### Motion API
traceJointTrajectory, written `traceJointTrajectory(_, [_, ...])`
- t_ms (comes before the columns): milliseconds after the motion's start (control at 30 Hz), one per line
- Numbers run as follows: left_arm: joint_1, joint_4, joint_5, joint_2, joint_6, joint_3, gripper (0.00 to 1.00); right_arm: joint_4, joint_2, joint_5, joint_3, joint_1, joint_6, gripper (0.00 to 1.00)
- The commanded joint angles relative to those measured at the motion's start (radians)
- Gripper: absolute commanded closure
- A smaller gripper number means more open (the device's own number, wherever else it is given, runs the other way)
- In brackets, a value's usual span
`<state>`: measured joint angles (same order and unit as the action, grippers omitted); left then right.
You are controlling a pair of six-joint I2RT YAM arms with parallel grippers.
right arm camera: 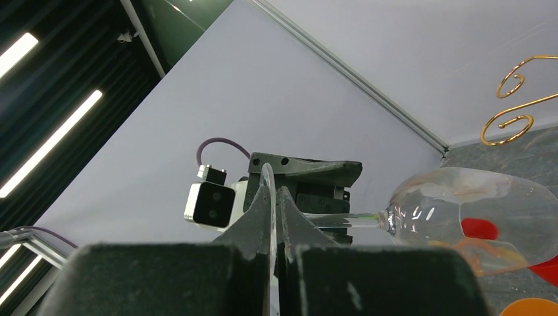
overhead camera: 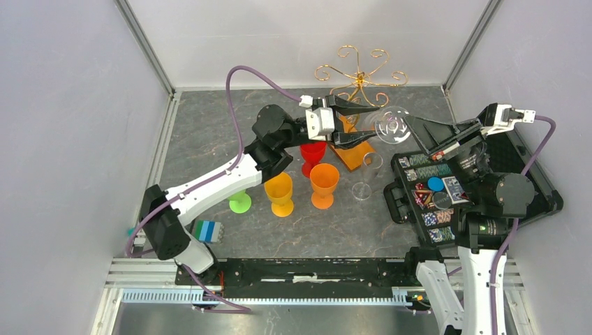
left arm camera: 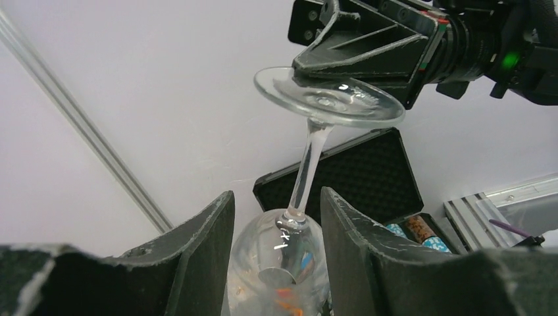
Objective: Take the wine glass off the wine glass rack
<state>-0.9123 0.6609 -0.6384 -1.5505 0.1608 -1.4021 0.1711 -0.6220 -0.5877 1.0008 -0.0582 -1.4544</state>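
Grey table (overhead camera: 209, 125), one rack (overhead camera: 354, 159), four goblets (overhead camera: 324, 183), one wine glass (right arm camera: 454, 204) in right fingers (right arm camera: 299, 227), left fingers (left arm camera: 204, 243) parted

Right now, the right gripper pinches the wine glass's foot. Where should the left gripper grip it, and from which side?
Probably the wine glass's stem, next to the bowl, from the left side: the right gripper fills the foot, the bowl is too wide, and the left gripper's jaws straddle that thin stem.

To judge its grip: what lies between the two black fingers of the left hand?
The clear wine glass: its thin stem and the top of its bowl lie between the fingers of the left hand, as the left wrist view shows.
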Motion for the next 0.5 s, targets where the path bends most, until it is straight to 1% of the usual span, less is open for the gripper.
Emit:
traceJointTrajectory(0, [-0.008, -0.040, -0.102, -0.028, 0.065, -0.082, 0.45, 0.082, 0.010, -0.006, 0.001, 0.001, -0.017, 1.00])
traceJointTrajectory(67, [-0.008, -0.085, -0.145, -0.048, 0.062, -0.115, 0.46, 0.082, 0.016, -0.003, -0.008, 0.001, -0.021, 1.00])
traceJointTrajectory(200, [-0.010, -0.082, -0.200, -0.080, 0.019, -0.140, 0.47, 0.084, 0.018, 0.000, -0.013, 0.001, -0.019, 1.00])
traceJointTrajectory(333, [-0.022, -0.075, -0.190, -0.106, 0.010, -0.162, 0.55, 0.080, 0.017, 0.003, -0.015, 0.001, -0.014, 1.00])
traceJointTrajectory(467, [-0.035, -0.056, -0.174, -0.119, 0.003, -0.170, 0.59, 0.075, 0.014, -0.002, -0.016, 0.001, -0.014, 1.00])
